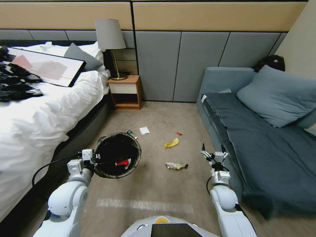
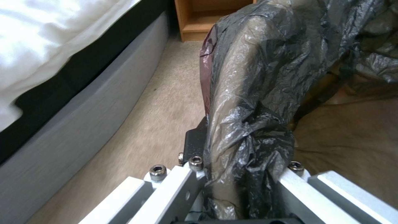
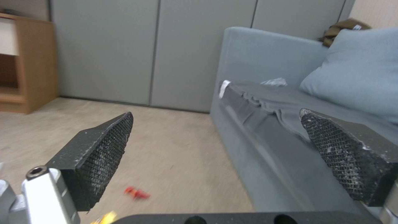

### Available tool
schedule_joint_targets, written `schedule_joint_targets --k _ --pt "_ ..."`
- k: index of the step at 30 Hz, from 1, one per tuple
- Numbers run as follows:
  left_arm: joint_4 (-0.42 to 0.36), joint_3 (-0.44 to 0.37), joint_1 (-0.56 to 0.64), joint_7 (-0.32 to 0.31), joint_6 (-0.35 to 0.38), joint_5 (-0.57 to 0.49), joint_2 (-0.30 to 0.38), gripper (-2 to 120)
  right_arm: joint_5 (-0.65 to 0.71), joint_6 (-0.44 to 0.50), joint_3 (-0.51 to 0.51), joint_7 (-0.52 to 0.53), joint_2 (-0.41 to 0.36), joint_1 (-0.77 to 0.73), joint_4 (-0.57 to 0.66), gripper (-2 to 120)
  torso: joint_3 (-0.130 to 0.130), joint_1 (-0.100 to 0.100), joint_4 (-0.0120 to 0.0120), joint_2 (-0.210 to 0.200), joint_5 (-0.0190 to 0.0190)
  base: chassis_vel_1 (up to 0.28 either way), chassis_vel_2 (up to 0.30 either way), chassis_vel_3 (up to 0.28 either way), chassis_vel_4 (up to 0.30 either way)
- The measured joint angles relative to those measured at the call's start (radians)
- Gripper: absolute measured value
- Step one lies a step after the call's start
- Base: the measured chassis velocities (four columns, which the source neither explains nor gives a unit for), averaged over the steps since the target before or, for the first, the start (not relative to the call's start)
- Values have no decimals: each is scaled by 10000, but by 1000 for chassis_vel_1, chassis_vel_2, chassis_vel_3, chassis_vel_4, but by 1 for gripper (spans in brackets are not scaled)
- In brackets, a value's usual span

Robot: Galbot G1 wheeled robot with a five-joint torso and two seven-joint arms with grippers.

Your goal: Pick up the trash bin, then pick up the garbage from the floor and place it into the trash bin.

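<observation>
The trash bin (image 1: 118,154), lined with a black bag, hangs tilted above the carpet beside the bed, with my left gripper (image 1: 94,158) shut on its left rim. The left wrist view has the crinkled bag liner (image 2: 248,102) clamped between the fingers. A red-and-white wrapper (image 1: 123,162) lies inside the bin. Garbage lies on the floor ahead: a yellow packet (image 1: 171,143), a dark shiny packet (image 1: 176,166), a white paper scrap (image 1: 144,130) and a small red piece (image 1: 179,133). My right gripper (image 1: 213,152) hovers open near the sofa front, holding nothing; its pads (image 3: 105,155) stand wide apart.
A bed (image 1: 39,108) with white bedding runs along the left. A wooden nightstand (image 1: 126,92) with a lamp (image 1: 110,39) stands at the back. A grey-blue sofa (image 1: 263,138) fills the right side. Open carpet (image 1: 154,187) lies between them.
</observation>
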Motion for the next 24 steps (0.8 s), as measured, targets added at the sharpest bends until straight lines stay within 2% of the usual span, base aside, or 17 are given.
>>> schedule_joint_targets --k 6,24 --pt "52 11 -8 6 -24 48 -36 0 0 12 -71 175 2 17 -12 100 0 0 3 0 -4 -133 135 117 -112" --pt "124 -18 -2 20 -41 95 -73 0 -76 -217 -114 322 -78 41 -133 100 -2 -5 1 0 -3 23 -19 -20 19"
